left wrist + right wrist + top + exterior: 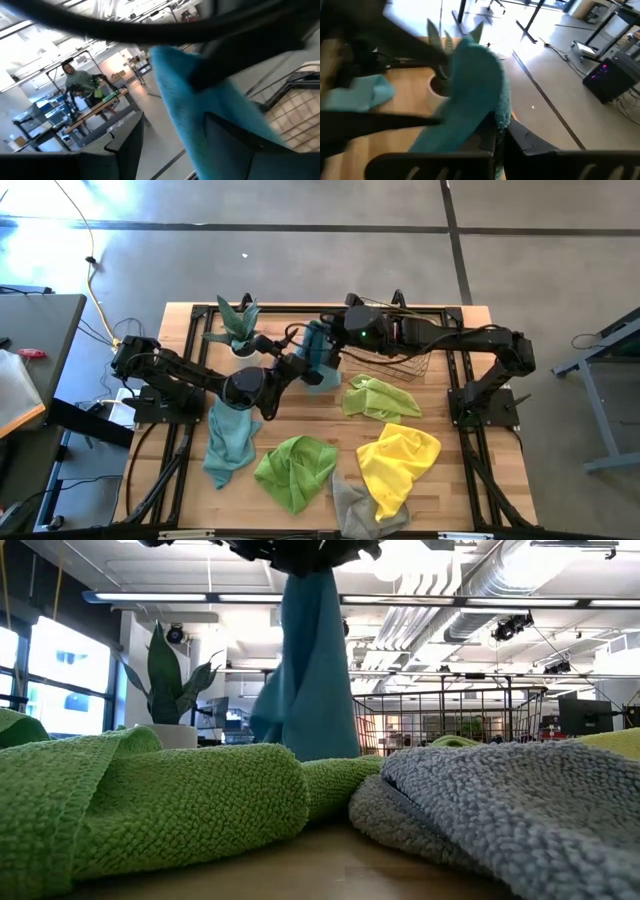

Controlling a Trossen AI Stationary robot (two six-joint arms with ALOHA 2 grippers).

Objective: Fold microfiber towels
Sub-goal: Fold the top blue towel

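Teal-blue microfiber towel hangs in the air at upper centre of the overhead frame, pinched at its top edge by the right gripper, whose fingers are clamped together on the cloth. From table height, that towel drops as a long vertical drape from the top of the frame to just behind the cloths in the foreground. The left gripper sits right beside the hanging cloth, on its left, fingers spread apart; whether they touch the fabric is hard to judge, as the wrist view is blurred.

A second teal-blue towel lies crumpled at lower left of the wooden table. A lime green towel is bunched at lower centre, and another lime green towel lies right of centre. The bright yellow towel spreads at lower right, overlapping the grey towel at the bottom edge. The potted plant stands at upper left, and the wire basket sits at upper right under the right arm.
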